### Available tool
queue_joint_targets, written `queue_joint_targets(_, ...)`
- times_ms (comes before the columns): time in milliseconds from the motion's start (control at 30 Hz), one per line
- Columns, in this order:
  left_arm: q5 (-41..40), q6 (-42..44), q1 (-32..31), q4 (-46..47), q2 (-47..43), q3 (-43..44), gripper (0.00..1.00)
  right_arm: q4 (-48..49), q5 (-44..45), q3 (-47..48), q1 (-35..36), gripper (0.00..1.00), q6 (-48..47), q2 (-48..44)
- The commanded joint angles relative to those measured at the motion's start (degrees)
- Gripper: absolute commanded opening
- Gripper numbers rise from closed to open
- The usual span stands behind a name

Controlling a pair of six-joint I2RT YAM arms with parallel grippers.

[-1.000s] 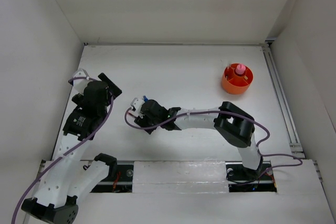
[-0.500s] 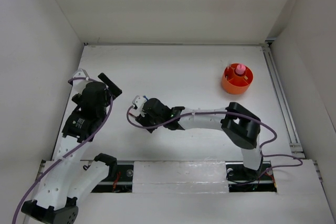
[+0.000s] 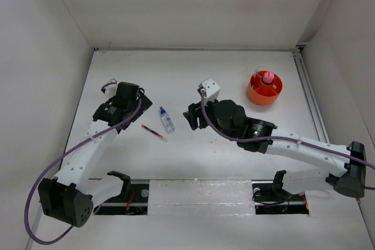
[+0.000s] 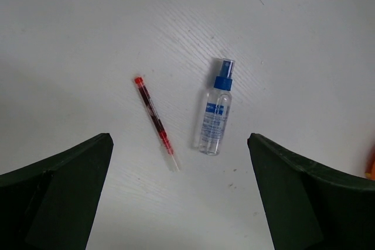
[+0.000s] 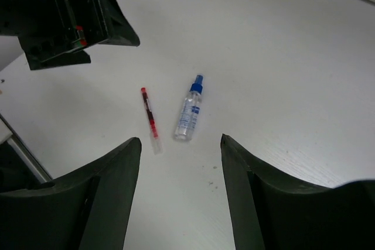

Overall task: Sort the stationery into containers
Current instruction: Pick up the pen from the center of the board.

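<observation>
White worktop (image 3: 193, 68) boxed in by plain pale walls under soft, even light.
The back wall (image 3: 187, 4) stands at 12 o'clock, the left wall (image 3: 35, 86) at 9 and the right wall (image 3: 351, 74) at 3. A metal rail (image 3: 310, 103) runs along the 3 o'clock edge, and a glossy strip (image 3: 199, 191) crosses at 6 o'clock.

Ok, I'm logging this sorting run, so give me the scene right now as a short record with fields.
blue-capped bottle: lying on its side on table
red pen: flat, beside the bottle, not touching
orange tub: far right, holds pink-capped cylinder
left pincer: open, empty, aimed at pen and bottle
right pincer: open, empty, aimed at both too
unsorted: pen, bottle
</observation>
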Motion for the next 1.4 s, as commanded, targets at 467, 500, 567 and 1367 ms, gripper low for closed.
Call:
queue_joint_targets(467,1.5,-17.0,0.2,6.9,13.6,-9.6,0.89,-0.7,1.8,-9.2,0.2,0.63,4.5,-15.5)
queue_joint_targets(500,1.5,-17.0,0.2,6.9,14.9,-9.6,0.89,-0.7,1.2,-9.2,0.2,0.63,4.5,-15.5)
queue_joint_targets(567,1.5,-17.0,0.2,6.9,17.1,-8.0,0.89,-0.7,1.2,-9.2,0.2,0.63,4.0,-15.5)
queue_joint_targets(1367,0.6,-21.1,0.2,1.3,34.2,-3.8,0.33,2.2,-1.1,-13.2,0.2,0.62,2.3,-21.4)
